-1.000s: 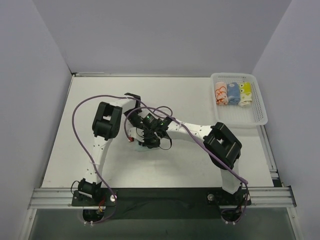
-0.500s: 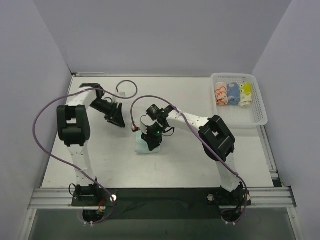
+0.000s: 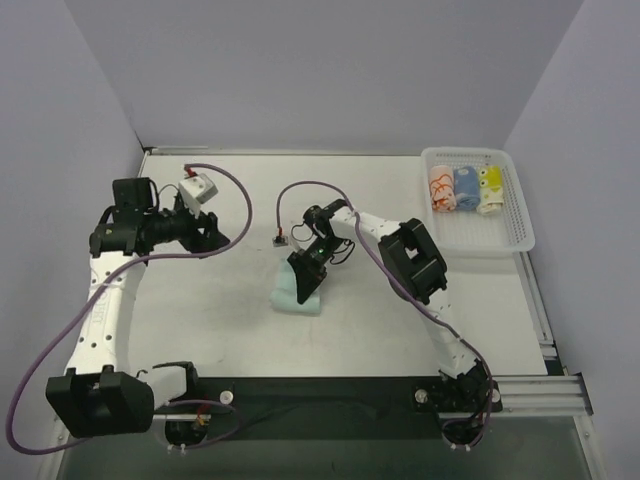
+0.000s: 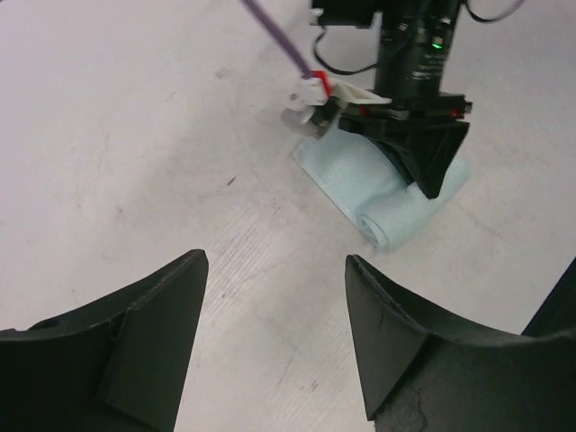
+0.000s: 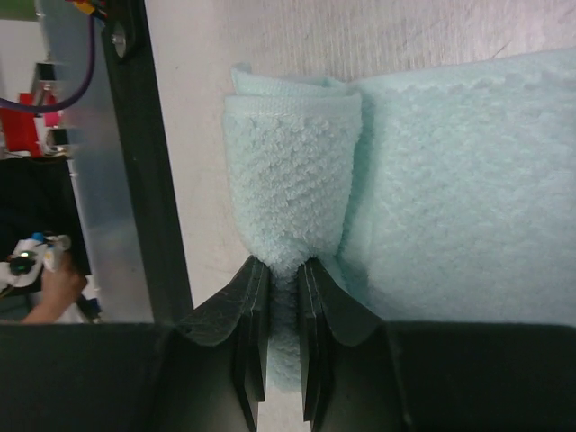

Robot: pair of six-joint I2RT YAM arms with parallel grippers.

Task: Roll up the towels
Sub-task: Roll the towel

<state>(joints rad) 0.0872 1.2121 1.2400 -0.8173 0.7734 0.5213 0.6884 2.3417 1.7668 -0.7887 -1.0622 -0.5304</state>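
A pale mint-green towel (image 3: 292,296) lies partly rolled near the middle of the table. It also shows in the left wrist view (image 4: 396,207) and the right wrist view (image 5: 450,198). My right gripper (image 3: 306,274) is shut on the rolled end (image 5: 290,171), its fingers (image 5: 255,306) pinching the roll. My left gripper (image 3: 212,236) is open and empty, well to the left of the towel; its fingertips (image 4: 184,297) frame bare table.
A white slotted basket (image 3: 510,222) at the back right holds three rolled towels: white-with-orange (image 3: 441,187), blue (image 3: 466,186), yellow (image 3: 489,187). Purple cables (image 3: 235,190) loop over both arms. Walls close in the table on the left, back and right.
My left arm has swung away from the towel to the far left and let go. My right gripper stays on the roll, which has shifted slightly towards the near side.
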